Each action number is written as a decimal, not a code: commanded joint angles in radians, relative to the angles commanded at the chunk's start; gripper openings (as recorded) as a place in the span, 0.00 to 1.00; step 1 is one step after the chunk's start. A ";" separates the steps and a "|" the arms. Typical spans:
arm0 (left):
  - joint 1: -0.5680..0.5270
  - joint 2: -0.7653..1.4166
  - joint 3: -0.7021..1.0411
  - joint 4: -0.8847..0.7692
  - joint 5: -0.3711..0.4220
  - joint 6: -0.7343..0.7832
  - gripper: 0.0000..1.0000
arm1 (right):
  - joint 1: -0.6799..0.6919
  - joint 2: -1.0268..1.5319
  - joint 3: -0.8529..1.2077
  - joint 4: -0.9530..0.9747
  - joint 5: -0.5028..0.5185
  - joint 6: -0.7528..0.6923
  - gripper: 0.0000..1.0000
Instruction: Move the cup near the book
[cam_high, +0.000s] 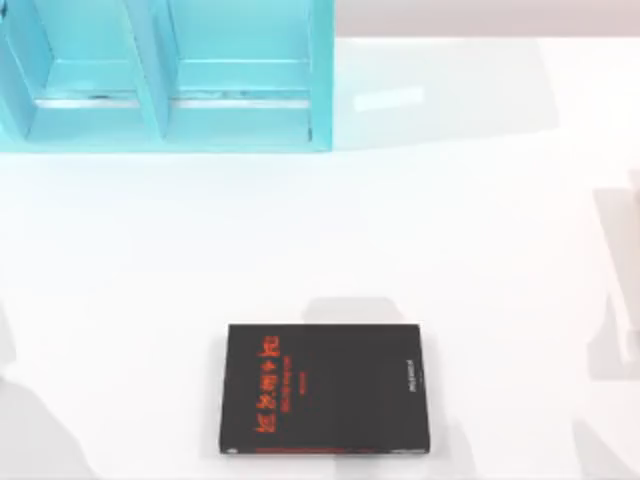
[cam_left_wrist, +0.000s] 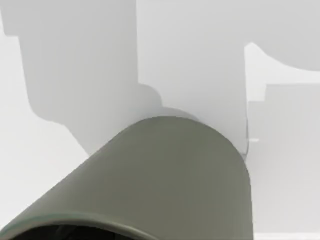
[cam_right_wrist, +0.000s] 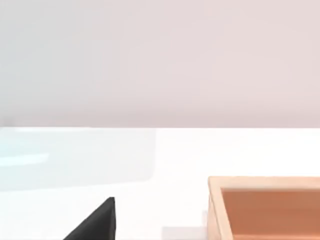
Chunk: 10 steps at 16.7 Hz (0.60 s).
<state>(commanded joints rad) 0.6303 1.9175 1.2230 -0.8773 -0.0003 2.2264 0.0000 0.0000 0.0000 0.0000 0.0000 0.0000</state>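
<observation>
Book (cam_high: 325, 390) flat on table (cam_high: 450, 250), near front edge; shelf unit (cam_high: 165, 75) behind, far left.

A turquoise shelf (cam_high: 170, 80) stands at the far left of the white table (cam_high: 450, 250), with two open compartments side by side, split by an upright divider. Its right wall ends short of the table's middle. Soft grey shadows lie on the tabletop at the near left corner and along the right edge. From the right wrist view, an orange-brown wooden box (cam_right_wrist: 265, 207) sits on the table, open at the top, its pale rim lighter than the inside.
</observation>
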 joint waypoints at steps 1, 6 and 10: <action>0.000 0.000 0.000 0.000 0.000 0.000 1.00 | 0.000 0.000 0.000 0.000 0.000 0.000 1.00; 0.000 0.000 0.000 0.000 0.000 0.000 0.77 | 0.000 0.000 0.000 0.000 0.000 0.000 1.00; 0.000 0.000 0.000 0.000 0.000 0.000 0.47 | 0.000 0.000 0.000 0.000 0.000 0.000 1.00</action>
<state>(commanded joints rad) 0.6303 1.9175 1.2230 -0.8773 -0.0003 2.2264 0.0000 0.0000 0.0000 0.0000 0.0000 0.0000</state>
